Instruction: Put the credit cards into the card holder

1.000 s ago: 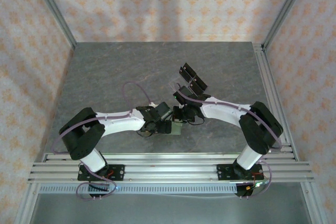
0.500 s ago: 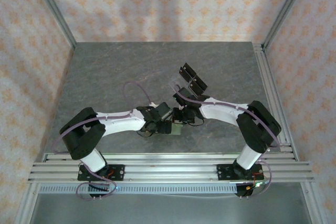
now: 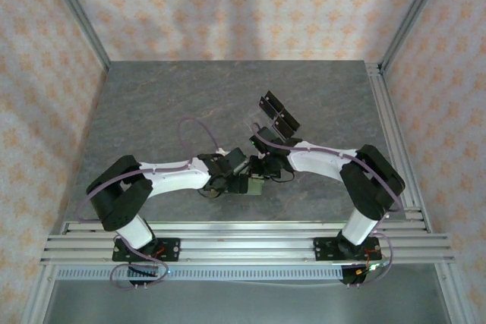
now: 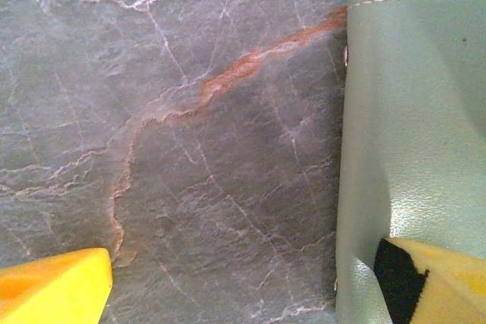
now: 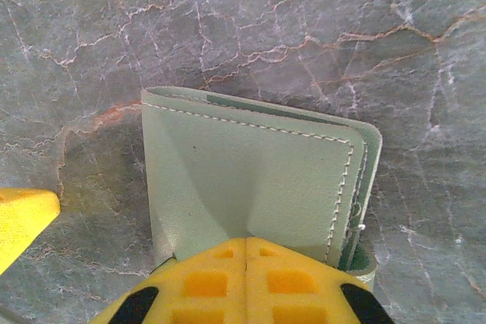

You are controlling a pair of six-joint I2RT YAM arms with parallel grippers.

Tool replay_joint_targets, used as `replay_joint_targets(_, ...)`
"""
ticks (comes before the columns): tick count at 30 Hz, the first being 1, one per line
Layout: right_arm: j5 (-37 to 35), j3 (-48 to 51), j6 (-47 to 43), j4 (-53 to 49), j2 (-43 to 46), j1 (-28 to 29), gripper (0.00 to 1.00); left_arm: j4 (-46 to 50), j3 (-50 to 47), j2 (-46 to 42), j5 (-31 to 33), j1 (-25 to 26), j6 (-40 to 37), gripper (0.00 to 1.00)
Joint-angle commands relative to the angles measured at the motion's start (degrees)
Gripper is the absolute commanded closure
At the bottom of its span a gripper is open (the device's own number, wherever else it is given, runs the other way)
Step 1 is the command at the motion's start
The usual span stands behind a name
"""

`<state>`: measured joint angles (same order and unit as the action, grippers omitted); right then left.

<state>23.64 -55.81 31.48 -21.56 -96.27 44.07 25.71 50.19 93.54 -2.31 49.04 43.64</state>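
The card holder is a sage-green wallet lying flat on the grey stone tabletop, between the two wrists in the top view. My right gripper is shut, its yellow tips together and resting on the wallet's top flap at its near edge. My left gripper stands open. One of its fingers is on bare table, and the other sits at the wallet's edge, where the flap curls against its black pad. The credit cards are out of view.
A clear rack with black pieces stands just behind the right wrist. Metal rails run along the near edge and the right side. Patterned walls close the table in on three sides.
The right arm's elbow has leaned slightly to the left. Both grippers and the wallet stay where they were.
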Motion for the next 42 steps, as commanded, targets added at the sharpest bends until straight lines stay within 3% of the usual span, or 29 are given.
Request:
replay_joint_targets(1,-0.44,-1.11,0.55,0.73,-1.35,0.05,1.0,-2.25,-0.71,3.34,-0.95,0.54,1.01,0.08)
replay_joint_targets(19,-0.97,1.37,0.49,0.37,-4.61,2.52,1.0,-2.52,-0.75,3.52,-1.21,0.54,1.16,0.08)
replay_joint_targets(30,-7.43,4.13,-0.49,-2.34,-4.89,6.99,1.0,-2.25,-0.41,3.5,-1.27,0.62,1.25,0.09)
replay_joint_targets(42,-6.89,0.24,1.86,-2.17,1.99,6.8,1.0,-1.3,0.54,3.76,-0.95,0.8,0.92,0.09)
